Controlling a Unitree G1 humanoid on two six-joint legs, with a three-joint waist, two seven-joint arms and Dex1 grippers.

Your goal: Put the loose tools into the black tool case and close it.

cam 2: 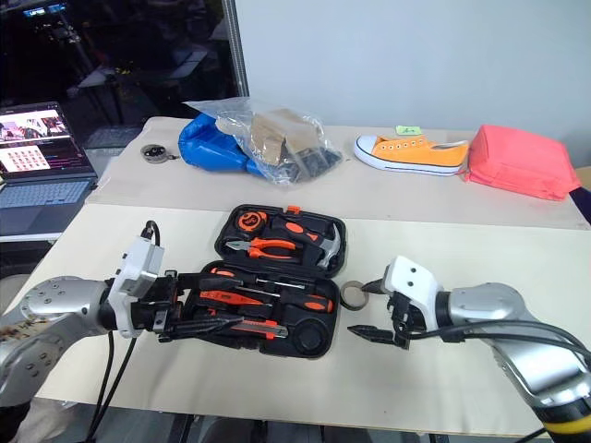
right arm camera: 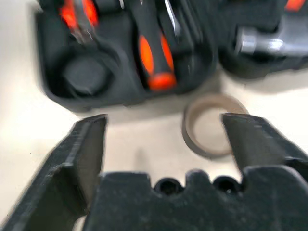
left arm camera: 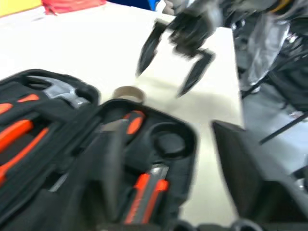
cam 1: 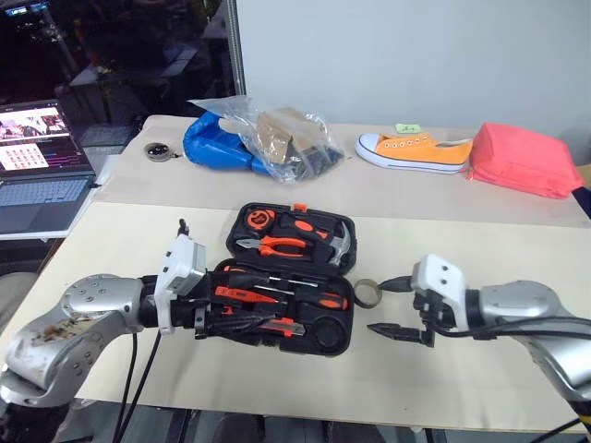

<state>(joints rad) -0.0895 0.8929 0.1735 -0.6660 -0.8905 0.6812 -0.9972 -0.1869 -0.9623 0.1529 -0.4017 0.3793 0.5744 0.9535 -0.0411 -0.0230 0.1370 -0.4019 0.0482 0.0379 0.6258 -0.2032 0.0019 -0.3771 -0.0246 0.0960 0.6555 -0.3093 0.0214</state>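
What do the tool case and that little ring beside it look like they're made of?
Tool case: matte black moulded plastic, judging by its shaped slots and rounded rim. Ring: looks like a tape roll with a brownish, dull surface, possibly a cardboard core; I can't tell for sure.

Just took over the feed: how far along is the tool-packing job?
Screwdrivers and utility knife lie in the black tool case, but loading doesn't look done. The case is open; closing remains. Left gripper is at its near-left edge, right gripper open near a tape roll; neither holds anything.
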